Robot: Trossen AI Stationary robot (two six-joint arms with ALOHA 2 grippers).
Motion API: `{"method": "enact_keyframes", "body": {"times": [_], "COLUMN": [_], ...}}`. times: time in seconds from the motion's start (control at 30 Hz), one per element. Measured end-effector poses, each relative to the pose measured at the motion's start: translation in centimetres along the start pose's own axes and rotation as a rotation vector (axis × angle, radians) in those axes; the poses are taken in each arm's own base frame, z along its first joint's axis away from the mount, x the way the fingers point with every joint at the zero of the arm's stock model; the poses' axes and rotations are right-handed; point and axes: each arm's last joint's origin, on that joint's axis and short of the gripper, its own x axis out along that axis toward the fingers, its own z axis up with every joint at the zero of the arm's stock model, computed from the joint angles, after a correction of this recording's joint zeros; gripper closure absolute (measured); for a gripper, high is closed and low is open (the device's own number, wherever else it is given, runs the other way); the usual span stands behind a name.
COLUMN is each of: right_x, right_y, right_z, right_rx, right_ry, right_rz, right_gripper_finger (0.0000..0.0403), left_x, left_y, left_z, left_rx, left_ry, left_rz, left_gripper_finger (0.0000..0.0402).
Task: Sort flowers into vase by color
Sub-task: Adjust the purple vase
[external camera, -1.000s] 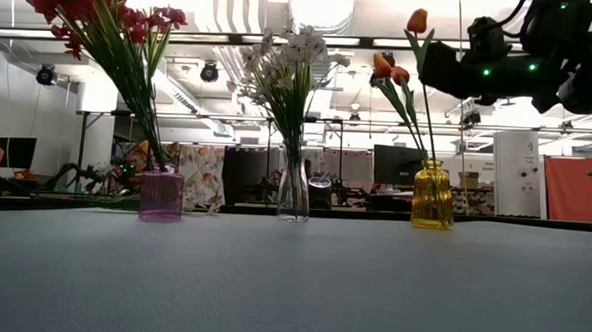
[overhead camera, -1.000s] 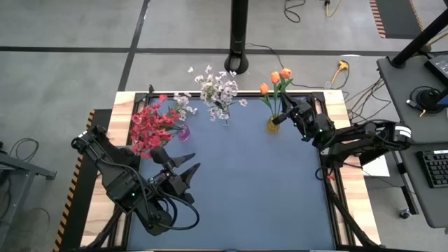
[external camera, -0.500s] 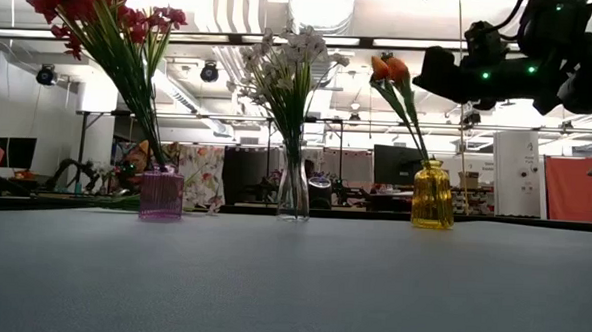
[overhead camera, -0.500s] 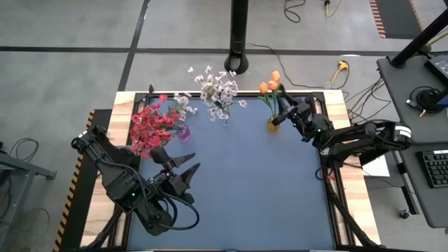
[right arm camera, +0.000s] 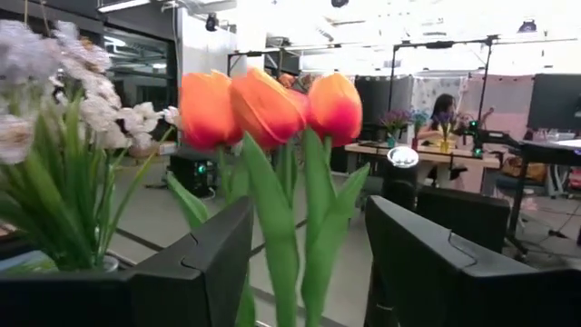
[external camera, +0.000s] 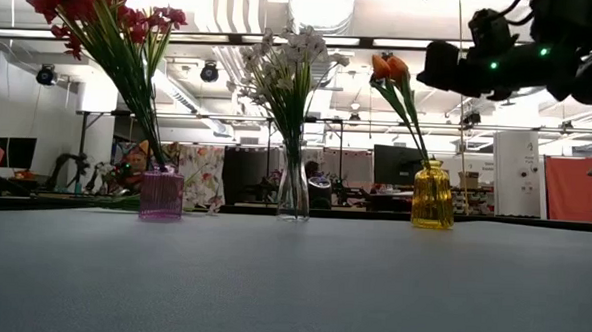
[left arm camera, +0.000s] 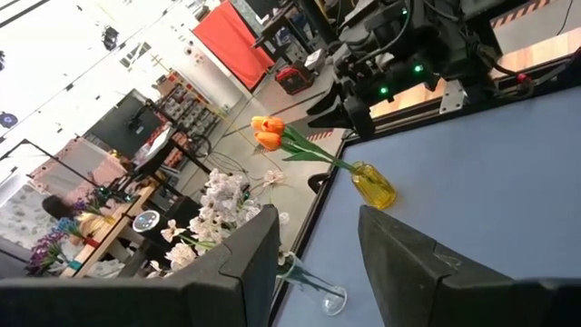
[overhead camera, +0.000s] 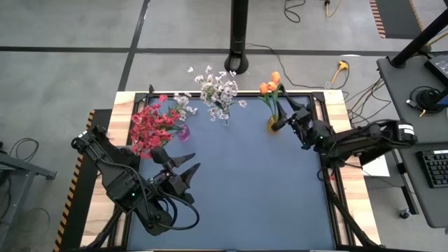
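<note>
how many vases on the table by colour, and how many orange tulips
purple vase: 1
clear glass vase: 1
yellow vase: 1
total vases: 3
orange tulips: 3, all in the yellow vase

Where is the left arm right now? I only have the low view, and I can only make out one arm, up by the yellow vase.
Observer: The left gripper hovers open over the near-left part of the table, short of the pink vase.
Operator: Is the right gripper open or shut?
Observer: The right gripper is open. Its wrist view shows its fingers apart, with nothing pinched.
Operator: How many tulips? I count two.
Observer: Three orange tulips show side by side ahead of those fingers.
</note>
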Motion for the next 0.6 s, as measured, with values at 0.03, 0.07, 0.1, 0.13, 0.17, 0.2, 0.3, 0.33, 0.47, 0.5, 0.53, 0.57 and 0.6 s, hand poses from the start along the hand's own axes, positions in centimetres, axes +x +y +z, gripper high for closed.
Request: {"method": "enact_keyframes", "body": {"times": [0.03,0.07,0.1,0.13,0.17,0.2,0.3,0.33,0.47,0.5,0.53,0.57,0.6], "right_x": [-0.2,-0.3,-0.4,-0.5,-0.6,-0.6,-0.6,-0.6,-0.7,-0.8,-1.0,-1.2,-1.3], "right_y": [0.2,0.5,0.8,1.2,1.6,2.0,3.5,4.0,5.9,6.4,6.8,7.2,7.6], "right_z": [0.2,0.4,0.6,0.9,1.2,1.5,2.5,2.9,4.6,5.2,5.7,6.2,6.9], "right_rx": [-0.003,-0.013,-0.015,-0.023,-0.029,-0.033,-0.063,-0.075,-0.107,-0.120,-0.136,-0.152,-0.167], "right_ry": [0.003,0.006,0.006,0.010,0.012,0.018,0.051,0.064,0.126,0.142,0.160,0.175,0.190], "right_rz": [-0.002,0.002,0.009,0.017,0.029,0.041,0.092,0.113,0.158,0.163,0.170,0.178,0.191], "right_gripper_finger": [0.0195,0.0196,0.0196,0.0197,0.0197,0.0197,0.0197,0.0197,0.0197,0.0197,0.0197,0.0197,0.0197], "left_x": [0.0,0.0,0.0,0.0,0.0,0.1,0.1,0.1,0.1,0.1,0.0,0.0,0.0], "left_y": [0.0,0.0,0.0,0.0,-0.1,-0.1,-0.3,-0.4,-0.5,-0.5,-0.6,-0.7,-0.7], "left_z": [0.0,0.0,0.0,0.0,0.0,0.0,0.1,0.1,0.4,0.4,0.4,0.4,0.5], "left_rx": [-0.002,-0.006,-0.010,-0.016,-0.023,-0.029,-0.056,-0.067,-0.097,-0.103,-0.110,-0.113,-0.120], "left_ry": [0.000,0.000,0.002,0.007,0.014,0.021,0.033,0.034,0.030,0.033,0.038,0.045,0.051], "left_rz": [0.000,-0.001,-0.007,-0.016,-0.032,-0.047,-0.088,-0.100,-0.113,-0.126,-0.146,-0.167,-0.189], "left_gripper_finger": [0.0264,0.0264,0.0264,0.0264,0.0264,0.0264,0.0264,0.0264,0.0264,0.0264,0.0264,0.0264,0.0264]}}
